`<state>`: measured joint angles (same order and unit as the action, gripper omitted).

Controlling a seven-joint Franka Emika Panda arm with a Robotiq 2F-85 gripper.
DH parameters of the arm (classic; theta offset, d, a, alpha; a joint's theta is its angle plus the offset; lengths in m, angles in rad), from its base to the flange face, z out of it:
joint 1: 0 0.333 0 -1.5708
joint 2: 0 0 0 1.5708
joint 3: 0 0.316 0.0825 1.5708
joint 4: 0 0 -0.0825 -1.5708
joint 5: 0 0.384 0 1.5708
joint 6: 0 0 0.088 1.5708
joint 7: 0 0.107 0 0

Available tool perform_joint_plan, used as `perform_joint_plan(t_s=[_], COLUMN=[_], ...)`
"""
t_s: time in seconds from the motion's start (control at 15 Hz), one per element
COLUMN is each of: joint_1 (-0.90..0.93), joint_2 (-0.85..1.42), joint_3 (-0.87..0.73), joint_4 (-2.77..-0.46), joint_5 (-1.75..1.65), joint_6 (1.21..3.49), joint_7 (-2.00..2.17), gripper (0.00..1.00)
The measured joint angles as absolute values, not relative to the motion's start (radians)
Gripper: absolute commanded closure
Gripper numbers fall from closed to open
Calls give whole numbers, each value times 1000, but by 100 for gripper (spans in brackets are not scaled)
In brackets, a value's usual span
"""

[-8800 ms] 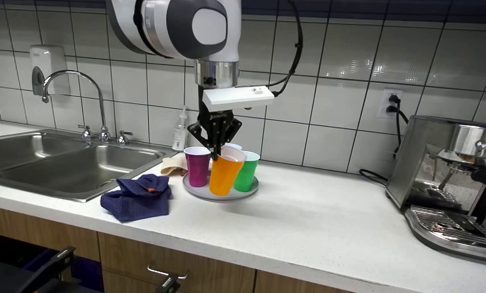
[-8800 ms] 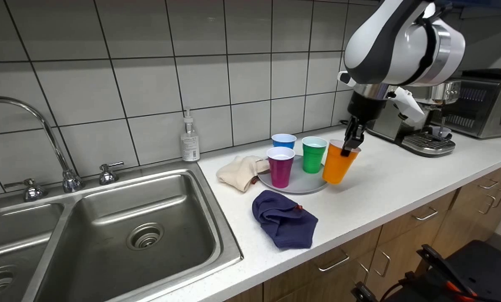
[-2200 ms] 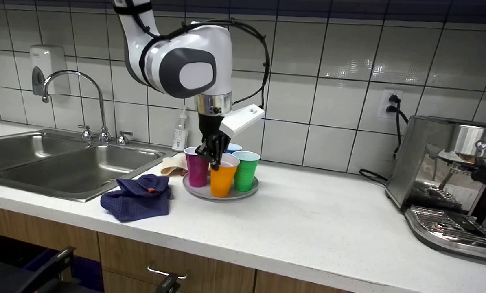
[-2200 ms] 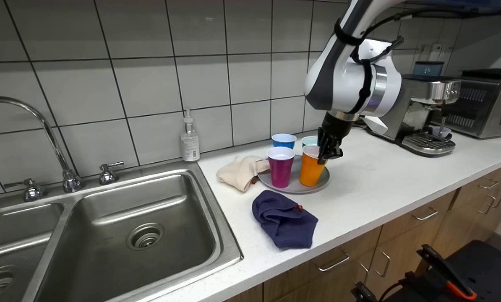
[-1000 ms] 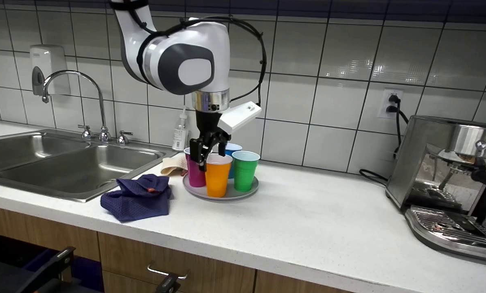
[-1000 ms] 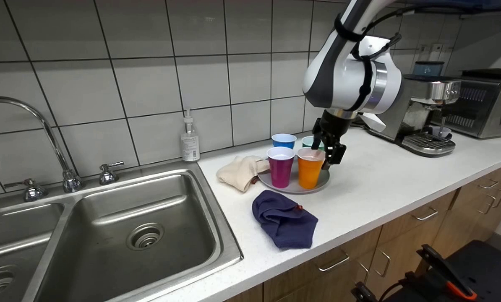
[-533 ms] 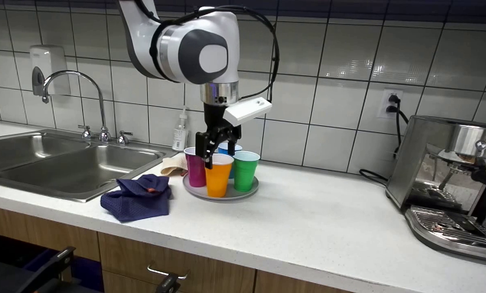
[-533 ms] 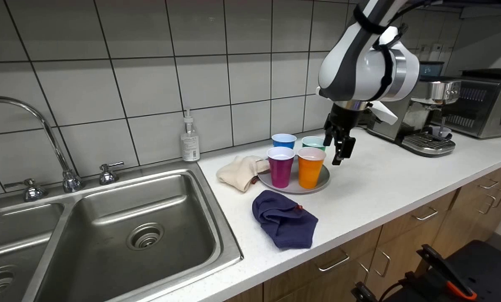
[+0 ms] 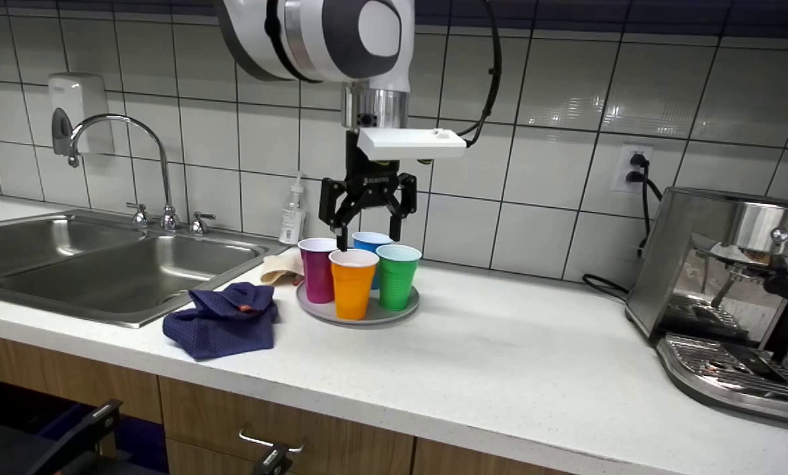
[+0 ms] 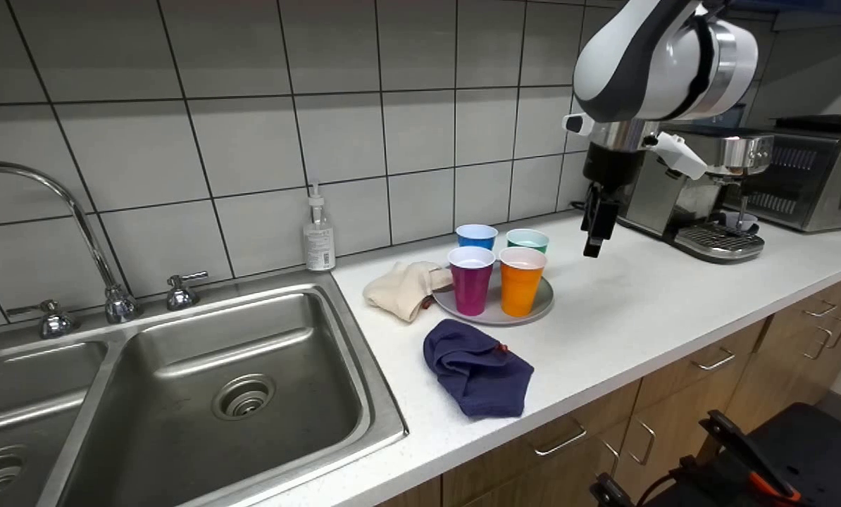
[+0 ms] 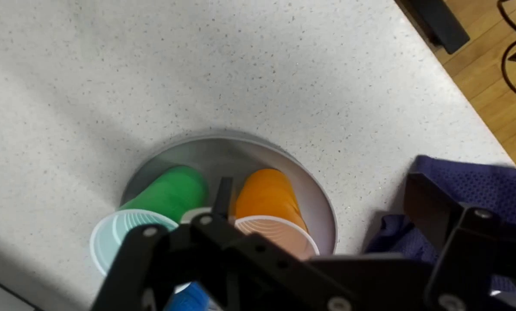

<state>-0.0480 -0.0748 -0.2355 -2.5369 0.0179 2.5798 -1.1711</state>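
Observation:
My gripper (image 9: 368, 242) hangs open above the group of cups, its two fingers wide apart and nothing between them. An orange cup (image 9: 352, 290) stands upright at the front of a grey plate (image 10: 493, 318). Beside it on the plate are a purple cup (image 10: 472, 285) and a green cup (image 9: 397, 280). The blue cup (image 10: 476, 241) is behind them, mostly hidden. In the exterior view from the sink side, the gripper (image 10: 591, 252) is apart from every cup. In the wrist view, one finger (image 11: 223, 194) overlaps the picture between the green cup (image 11: 176, 190) and the orange cup (image 11: 269, 192).
A dark blue cloth (image 9: 226, 322) lies left of the plate, and a beige cloth (image 10: 406, 290) lies behind it. The sink (image 10: 237, 451) is farther left, with a soap bottle (image 10: 319, 236) near the wall. A coffee machine (image 9: 730, 290) stands at the right.
The orange cup, earlier tilted in my gripper, now stands on the plate. My gripper has let go of it, risen, turned and moved away from it.

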Motion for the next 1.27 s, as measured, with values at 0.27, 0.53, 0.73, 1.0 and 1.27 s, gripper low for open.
perform_joint_plan(t_s=[0.27, 0.53, 0.73, 1.0, 1.27], joint_1=[-73, -104, -124, -131, -128], joint_2=[-151, -222, -268, -282, -276], joint_3=[-235, -243, -260, -270, -269], joint_4=[-2536, -2535, -2535, -2538, -2538], joint_5=[19, 19, 19, 19, 19], joint_6=[2467, 2346, 2304, 2296, 2297], joint_7=[-1064, -1016, -1000, -999, -999], gripper=[0, 0, 0, 0, 0])
